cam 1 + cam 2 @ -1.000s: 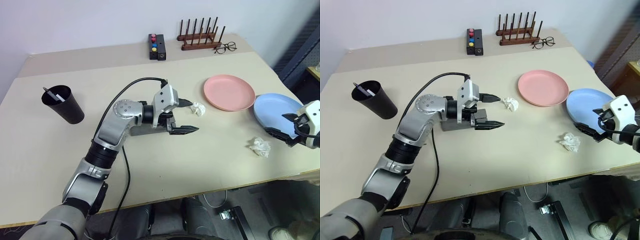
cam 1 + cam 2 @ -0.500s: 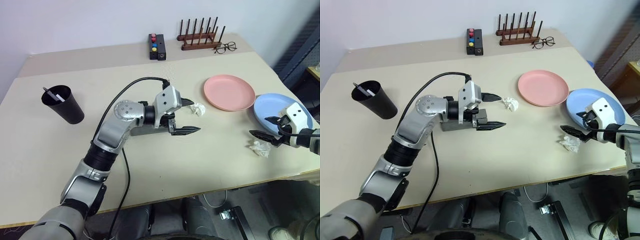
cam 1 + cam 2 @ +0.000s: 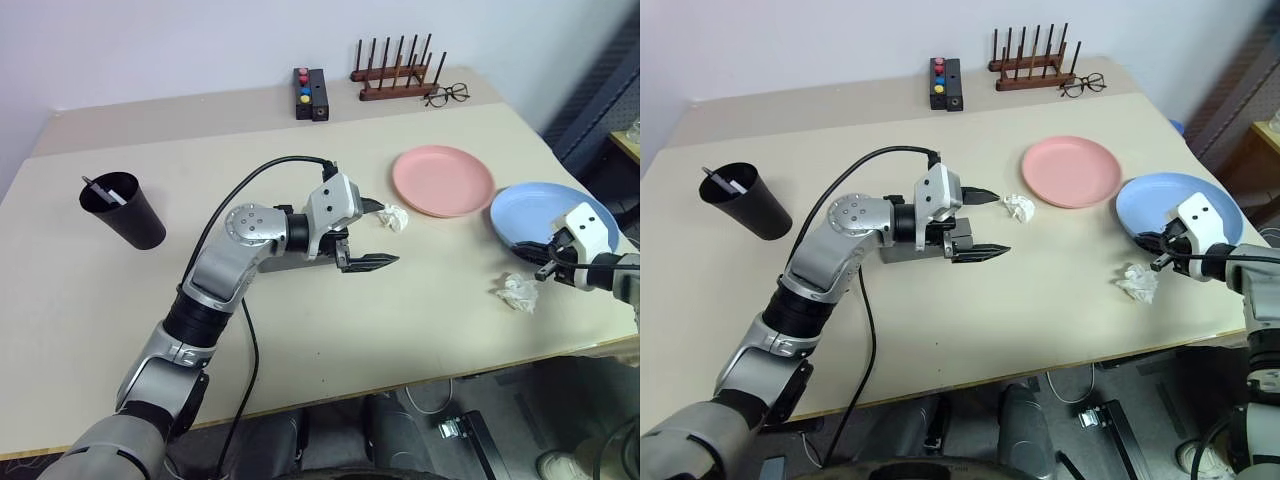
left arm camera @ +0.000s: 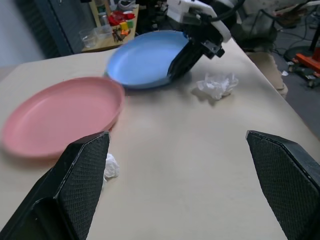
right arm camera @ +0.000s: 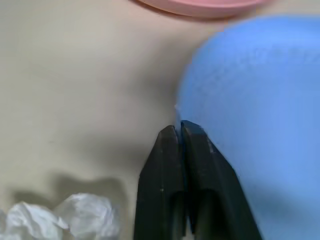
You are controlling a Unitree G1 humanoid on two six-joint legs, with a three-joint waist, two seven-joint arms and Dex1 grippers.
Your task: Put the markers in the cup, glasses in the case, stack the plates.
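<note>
Right wrist view: my right gripper [image 5: 179,131] pinches the blue plate's [image 5: 260,100] rim; my left gripper [image 3: 372,235] is spread.

A salmon-pink plate [image 3: 443,182] and a light blue plate [image 3: 536,211] lie on a pale beige table [image 3: 300,330] at the right of the frame. Two crumpled white paper wads [image 3: 517,293] [image 3: 397,217] sit near them. At the left, a matte black cup [image 3: 122,209] holds a white marker [image 3: 113,193] with a black cap. A grey case [image 3: 285,262] lies at centre behind a silver-and-black arm. At the top, a black box [image 3: 311,93] carries red, yellow and blue buttons, beside a dark reddish-brown wooden rack [image 3: 399,72] and thin black-rimmed spectacles [image 3: 449,94]. The right gripper [image 3: 547,263] is white with black jaws.
</note>
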